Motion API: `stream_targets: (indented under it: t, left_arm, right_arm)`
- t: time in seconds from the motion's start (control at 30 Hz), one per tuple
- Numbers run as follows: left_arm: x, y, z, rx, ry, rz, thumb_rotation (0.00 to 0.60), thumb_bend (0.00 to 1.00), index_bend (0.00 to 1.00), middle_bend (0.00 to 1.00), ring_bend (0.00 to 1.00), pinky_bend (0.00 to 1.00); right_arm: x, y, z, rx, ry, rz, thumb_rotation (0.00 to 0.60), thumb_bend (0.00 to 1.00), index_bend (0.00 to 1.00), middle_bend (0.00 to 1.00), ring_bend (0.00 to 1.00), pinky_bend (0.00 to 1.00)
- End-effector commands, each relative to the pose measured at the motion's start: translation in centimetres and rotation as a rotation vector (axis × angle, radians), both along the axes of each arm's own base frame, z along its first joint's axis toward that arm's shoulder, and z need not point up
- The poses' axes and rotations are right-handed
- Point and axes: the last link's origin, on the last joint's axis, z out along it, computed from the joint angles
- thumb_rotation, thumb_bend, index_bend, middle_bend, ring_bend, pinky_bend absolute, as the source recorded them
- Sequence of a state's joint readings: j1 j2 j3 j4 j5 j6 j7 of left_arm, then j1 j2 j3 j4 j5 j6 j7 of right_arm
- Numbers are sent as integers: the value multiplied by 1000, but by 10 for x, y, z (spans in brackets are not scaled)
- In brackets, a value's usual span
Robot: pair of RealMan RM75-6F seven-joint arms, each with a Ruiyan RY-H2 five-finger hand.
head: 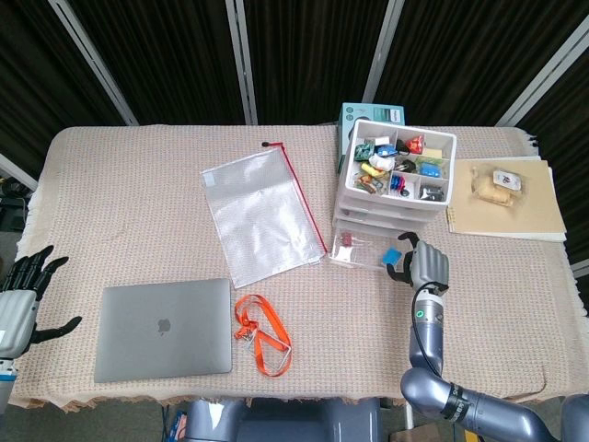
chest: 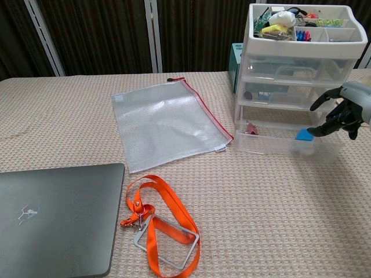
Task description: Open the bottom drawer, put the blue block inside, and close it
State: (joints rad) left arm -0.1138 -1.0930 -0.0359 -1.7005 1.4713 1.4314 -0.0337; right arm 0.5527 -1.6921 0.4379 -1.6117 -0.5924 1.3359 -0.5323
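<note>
Bare tablecloth (chest: 278, 197) before the open bottom drawer (chest: 278, 143); right hand (chest: 342, 113) above it.

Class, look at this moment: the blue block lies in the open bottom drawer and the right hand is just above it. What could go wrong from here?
1. The right hand hangs over the open bottom drawer; pushing too soon could trap its fingers.
2. The blue block sits near the drawer's front wall; if it sticks up, it might catch on closing.
3. A hard push could shift the light drawer unit.
</note>
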Motion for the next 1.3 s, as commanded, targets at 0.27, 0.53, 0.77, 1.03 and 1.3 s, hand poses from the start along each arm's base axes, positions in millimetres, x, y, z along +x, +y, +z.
stream_targets:
  t: [0.27, 0.53, 0.77, 1.03, 1.3]
  left_arm:
    - [0, 0, 0, 2, -2, 1, 600, 191, 138, 0, 0, 0]
    - [0, 0, -1, 0, -2, 1, 600, 192, 139, 0, 0, 0]
    - [1, 0, -1, 6, 2, -6, 600, 190, 139, 0, 0, 0]
    - [2, 0, 0, 22, -3, -15, 600, 192, 138, 0, 0, 0]
    - [1, 1, 0, 30, -9, -19, 600, 192, 135, 0, 0, 0]
  right_arm:
    - [0, 9, 2, -4, -3, 29, 600, 172, 257, 776, 783, 678]
    - [-2, 43, 9, 19, -12, 193, 600, 195, 417, 561, 548, 460]
    - [-7, 74, 13, 77, 220, 553, 600, 203, 418, 454, 334, 313]
    - [-28, 83, 1, 152, 589, 828, 600, 224, 174, 100, 2, 44]
    - [-42, 79, -14, 192, 982, 1008, 600, 237, 154, 62, 0, 30]
